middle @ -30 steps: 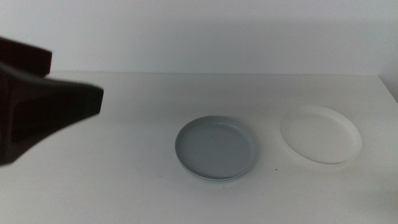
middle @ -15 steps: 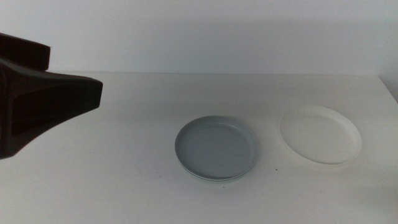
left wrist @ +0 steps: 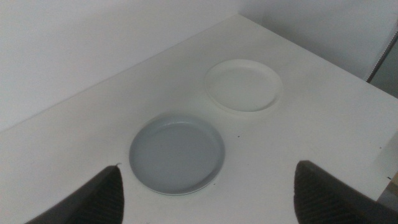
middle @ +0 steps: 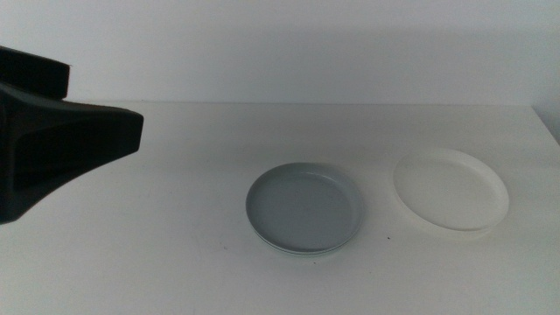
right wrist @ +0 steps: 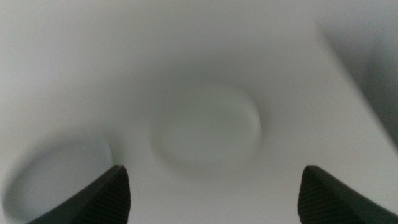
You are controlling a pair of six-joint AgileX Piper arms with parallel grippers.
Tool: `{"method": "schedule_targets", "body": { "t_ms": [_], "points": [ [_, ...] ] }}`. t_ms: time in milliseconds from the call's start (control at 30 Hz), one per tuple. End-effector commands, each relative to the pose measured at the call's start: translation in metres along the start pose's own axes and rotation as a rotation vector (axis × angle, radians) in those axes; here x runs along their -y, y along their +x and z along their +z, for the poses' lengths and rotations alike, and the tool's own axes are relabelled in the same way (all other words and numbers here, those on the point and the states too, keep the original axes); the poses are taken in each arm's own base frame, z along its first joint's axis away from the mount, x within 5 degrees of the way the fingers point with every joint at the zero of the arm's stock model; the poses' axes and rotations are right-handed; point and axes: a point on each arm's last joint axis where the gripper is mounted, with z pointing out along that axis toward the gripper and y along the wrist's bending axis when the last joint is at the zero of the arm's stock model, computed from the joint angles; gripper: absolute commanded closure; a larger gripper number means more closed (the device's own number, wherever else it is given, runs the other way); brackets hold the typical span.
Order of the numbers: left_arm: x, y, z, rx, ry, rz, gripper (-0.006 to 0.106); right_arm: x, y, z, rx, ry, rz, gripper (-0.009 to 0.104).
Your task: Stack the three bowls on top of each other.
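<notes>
1. Left tool (left wrist: 205, 193): jaws spread wide, nothing between them. It hangs high over the worktop's (middle: 175, 262) left side, well apart from every bowl.
2. Right tool (right wrist: 211, 193): jaws also wide apart and empty. It is out of the middle view; its blurred wrist view looks down on the white bowl (right wrist: 205, 127).
3. Key relation: the white bowl (middle: 451, 190) sits alone near the right edge, beside but not touching the stack. You'd judge the right arm nearer to it.
4. Stack: the grey bowl (middle: 305, 208) sits at worktop centre, nested on the mint green bowl (middle: 297, 252), of which only a thin rim shows.
5. Bowls are round, so no long axis; any rim point works.
6. Judgement: two of three stacked; white bowl goes left onto grey.
</notes>
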Motion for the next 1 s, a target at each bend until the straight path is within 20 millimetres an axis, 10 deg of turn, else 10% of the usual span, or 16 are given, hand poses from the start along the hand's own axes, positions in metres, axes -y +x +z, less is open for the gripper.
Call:
{"method": "schedule_targets", "body": {
  "t_ms": [0, 333, 967],
  "points": [
    [0.0, -0.001, 0.0, 0.016, 0.002, -0.006, 0.007, -0.002, -0.012, 0.008, -0.302, 0.073, -0.012, 0.005],
    [0.0, -0.001, 0.0, 0.02, 0.0, -0.006, 0.007, -0.013, -0.069, 0.095, -0.391, 0.07, 0.025, 0.005],
    [0.0, -0.002, 0.0, 0.032, -0.005, -0.006, 0.007, 0.066, -0.025, 0.32, -0.825, 0.172, 0.081, 0.017]
  ]
}}
